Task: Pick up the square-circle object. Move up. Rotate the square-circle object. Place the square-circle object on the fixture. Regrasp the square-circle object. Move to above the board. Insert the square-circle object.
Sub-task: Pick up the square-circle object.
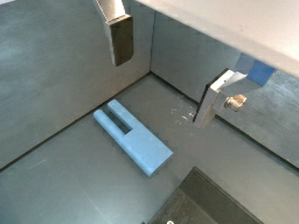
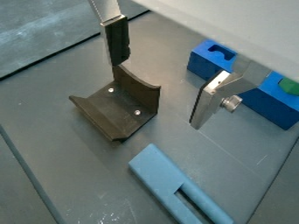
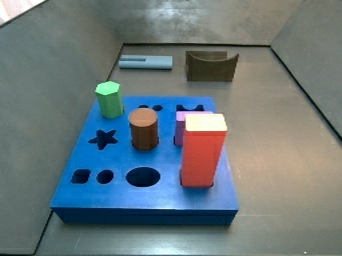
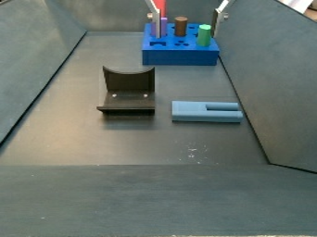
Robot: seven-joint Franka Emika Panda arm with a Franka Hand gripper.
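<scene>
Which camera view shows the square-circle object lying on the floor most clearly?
A side view shows the square-circle object whole, beside the fixture. A wrist view also shows it whole; another crops it; the far side view shows it small. The end effector is open, empty.

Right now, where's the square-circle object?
The square-circle object lies flat on the floor beside the fixture, apart from it, far from the board. The gripper hangs open above them, holding nothing.
</scene>
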